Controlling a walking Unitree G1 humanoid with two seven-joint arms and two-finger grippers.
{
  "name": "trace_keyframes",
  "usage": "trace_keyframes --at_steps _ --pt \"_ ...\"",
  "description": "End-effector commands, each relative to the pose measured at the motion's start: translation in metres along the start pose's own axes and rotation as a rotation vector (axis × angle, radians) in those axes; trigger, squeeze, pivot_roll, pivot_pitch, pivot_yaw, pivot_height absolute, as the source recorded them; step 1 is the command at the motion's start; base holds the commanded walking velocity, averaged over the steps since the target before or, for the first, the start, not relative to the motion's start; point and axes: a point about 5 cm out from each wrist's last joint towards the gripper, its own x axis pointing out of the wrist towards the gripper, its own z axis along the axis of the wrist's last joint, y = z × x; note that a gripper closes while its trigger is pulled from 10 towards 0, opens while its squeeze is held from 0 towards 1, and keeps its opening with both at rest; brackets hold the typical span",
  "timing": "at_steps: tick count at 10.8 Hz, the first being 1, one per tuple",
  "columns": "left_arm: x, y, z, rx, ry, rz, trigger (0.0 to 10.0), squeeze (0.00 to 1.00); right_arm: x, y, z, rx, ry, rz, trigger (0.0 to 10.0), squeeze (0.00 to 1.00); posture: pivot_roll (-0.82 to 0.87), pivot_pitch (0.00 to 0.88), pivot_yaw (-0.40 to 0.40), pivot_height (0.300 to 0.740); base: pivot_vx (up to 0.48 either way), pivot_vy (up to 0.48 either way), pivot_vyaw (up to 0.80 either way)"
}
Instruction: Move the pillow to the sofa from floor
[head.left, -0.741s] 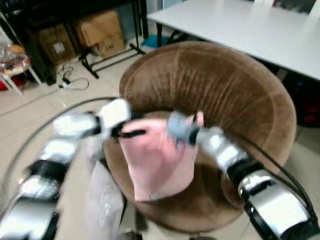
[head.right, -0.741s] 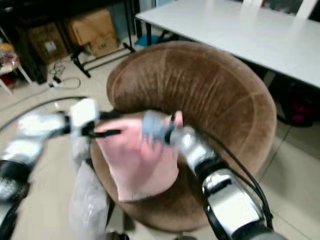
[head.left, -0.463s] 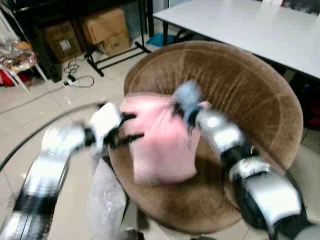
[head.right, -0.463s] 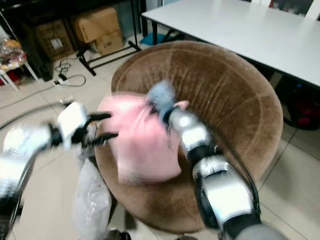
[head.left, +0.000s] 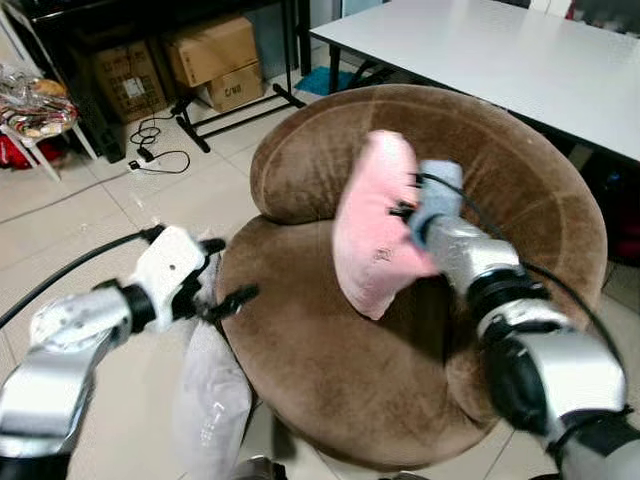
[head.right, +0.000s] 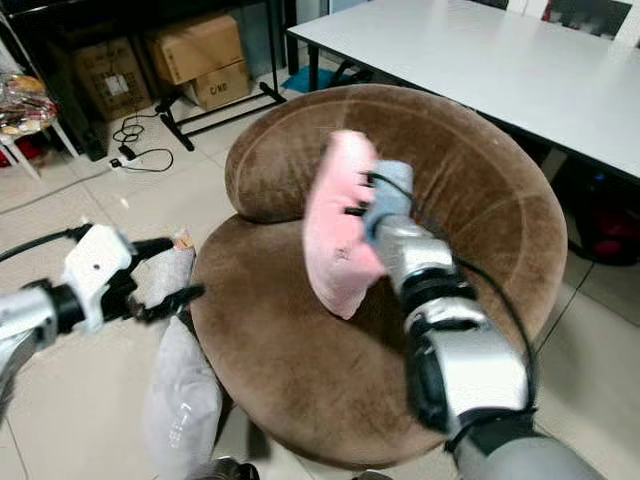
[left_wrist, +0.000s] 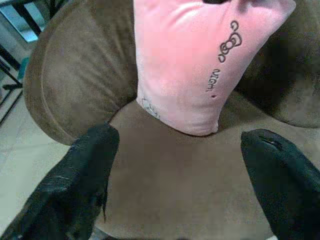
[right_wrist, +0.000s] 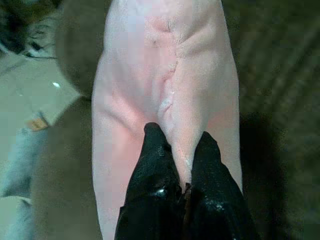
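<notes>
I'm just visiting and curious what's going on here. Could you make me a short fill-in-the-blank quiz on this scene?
1. The right gripper pinches a ____ pillow.
2. The pillow hangs over a round ____ sofa.
3. The left gripper has its jaws ____, beside the sofa's edge.
4. A ____ pillow leans by the sofa on the floor.

Missing words: pink; brown; open; grey

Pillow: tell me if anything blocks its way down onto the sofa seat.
Nothing visible does. The right gripper pinches the pillow above the bare brown seat, its lower corner near the cushion. The left gripper is open, off at the seat's edge.
</notes>
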Motion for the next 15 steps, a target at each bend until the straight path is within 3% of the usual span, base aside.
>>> trace_keyframes --at_steps 1,4,6,7,12,14,15 --pt "-0.003 0.0 0.003 -0.001 -0.004 0.006 10.0 0.38 0.0 0.004 0.004 0.021 0.003 0.0 0.0 0.0 -0.03 0.0 0.014 0.74 0.0 0.0 0.0" --pt "-0.008 -0.002 0.011 -0.01 -0.012 0.021 10.0 0.36 -0.001 0.005 0.024 0.054 -0.03 -0.005 0.0 0.0 -0.02 0.0 0.001 0.74 0.0 0.0 0.0" --pt "-0.012 -0.003 0.016 -0.022 -0.018 -0.004 10.0 0.36 -0.009 0.013 0.056 0.127 -0.082 0.076 0.0 0.0 -0.02 0.0 -0.001 0.74 0.0 0.0 0.0" --pt "-0.012 -0.007 0.016 -0.031 -0.019 -0.028 10.0 0.36 -0.012 0.013 0.06 0.138 -0.075 0.093 0.0 0.0 -0.03 0.0 0.003 0.74 0.0 0.0 0.0" --pt "-0.007 -0.013 0.014 -0.047 -0.011 -0.095 10.0 0.36 -0.023 0.002 0.05 0.262 -0.01 0.041 0.0 0.0 -0.04 0.0 0.008 0.74 0.0 0.0 0.0" --pt "-0.007 -0.015 0.011 -0.069 -0.015 -0.099 10.0 0.36 -0.022 -0.001 0.048 0.241 -0.012 0.005 0.0 0.0 -0.04 0.0 0.006 0.74 0.0 0.0 0.0" --pt "-0.005 -0.017 0.004 -0.081 -0.01 -0.118 10.0 0.36 -0.014 -0.003 0.036 0.246 0.008 -0.06 0.0 0.0 -0.04 0.0 0.005 0.74 0.0 0.0 0.0"
